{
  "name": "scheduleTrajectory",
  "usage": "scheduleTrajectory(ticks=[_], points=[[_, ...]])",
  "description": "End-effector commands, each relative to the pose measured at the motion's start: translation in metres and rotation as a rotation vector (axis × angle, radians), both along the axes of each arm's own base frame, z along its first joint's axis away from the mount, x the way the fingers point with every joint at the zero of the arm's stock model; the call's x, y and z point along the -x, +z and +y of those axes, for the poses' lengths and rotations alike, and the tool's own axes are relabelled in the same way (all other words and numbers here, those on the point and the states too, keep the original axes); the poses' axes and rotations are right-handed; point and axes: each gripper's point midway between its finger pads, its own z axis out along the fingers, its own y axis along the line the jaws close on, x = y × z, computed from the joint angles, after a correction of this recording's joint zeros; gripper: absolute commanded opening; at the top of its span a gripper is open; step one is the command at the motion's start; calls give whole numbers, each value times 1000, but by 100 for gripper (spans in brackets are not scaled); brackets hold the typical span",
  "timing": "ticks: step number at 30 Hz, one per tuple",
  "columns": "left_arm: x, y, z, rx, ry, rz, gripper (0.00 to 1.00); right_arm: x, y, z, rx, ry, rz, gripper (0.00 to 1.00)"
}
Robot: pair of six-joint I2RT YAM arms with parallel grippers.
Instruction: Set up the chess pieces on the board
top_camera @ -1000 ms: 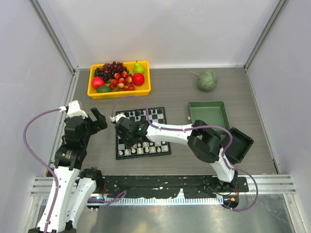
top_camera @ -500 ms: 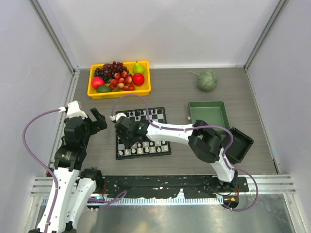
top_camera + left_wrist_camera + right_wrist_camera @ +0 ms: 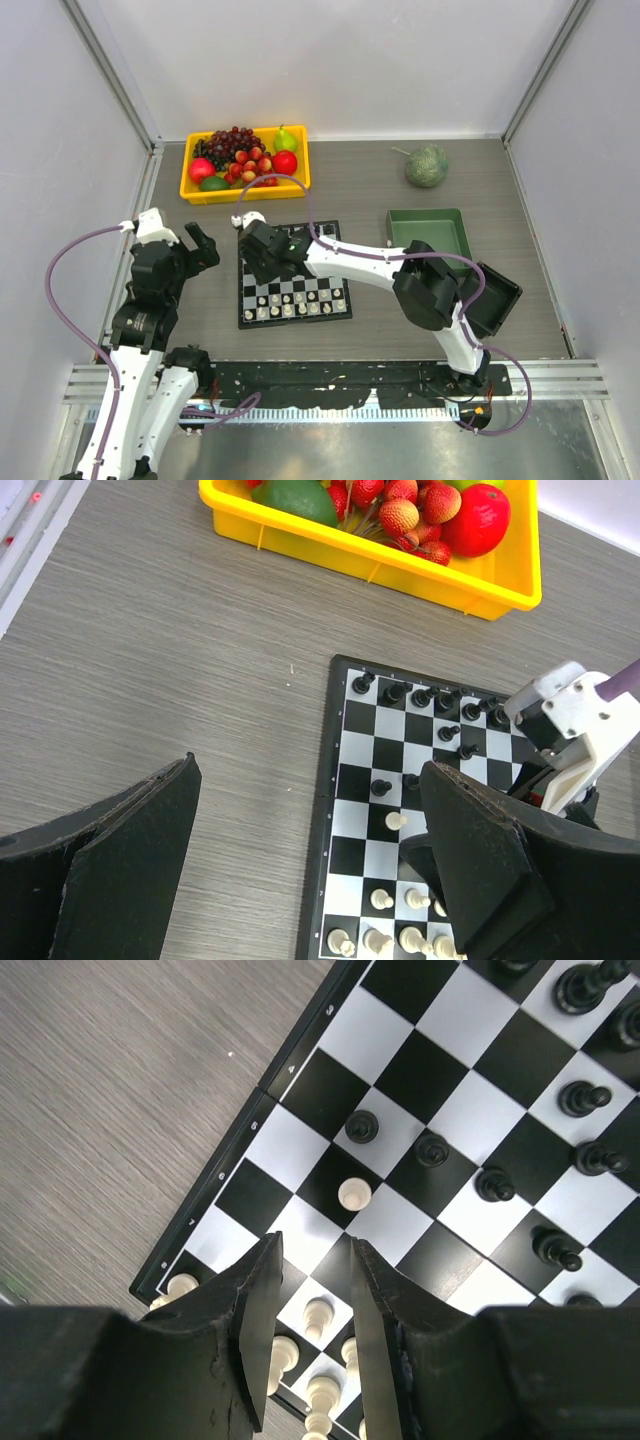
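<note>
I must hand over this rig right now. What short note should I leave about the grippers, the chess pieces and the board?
Left gripper: open, empty, hovering over the table left of the board.
Right gripper: open, empty, over the left part of the board, near a lone white pawn.
Pieces: black pieces along the board's far side, white pieces along the near side.
Done: most pieces stand in the edge rows.
Left: the white pawn and a few black pawns stand in the middle; they probably belong in their rows. The right arm hides some squares.
</note>
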Motion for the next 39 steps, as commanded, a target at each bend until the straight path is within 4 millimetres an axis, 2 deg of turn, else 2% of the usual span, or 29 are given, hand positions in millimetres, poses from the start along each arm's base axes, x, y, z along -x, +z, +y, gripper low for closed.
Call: scheduleTrajectory(ticks=[1, 7, 15, 22, 28, 35, 39], points=[[-1, 6, 6, -20, 22, -24, 99, -21, 28, 9, -48, -25, -69, 40], [-1, 6, 7, -20, 24, -25, 99, -29, 19, 9, -37, -30, -44, 40], [-2, 5, 7, -21, 25, -22, 99, -27, -1, 12, -6, -19, -16, 40], [-2, 4, 7, -21, 24, -19, 99, -30, -7, 10, 1, -26, -9, 38], [-2, 4, 7, -20, 24, -22, 99, -28, -9, 12, 1, -16, -3, 25], [-3, 4, 6, -19, 22, -24, 99, -26, -9, 14, -6, -4, 9, 17], [-3, 5, 6, -19, 20, -25, 99, -17, -5, 18, -40, 28, 28, 16]])
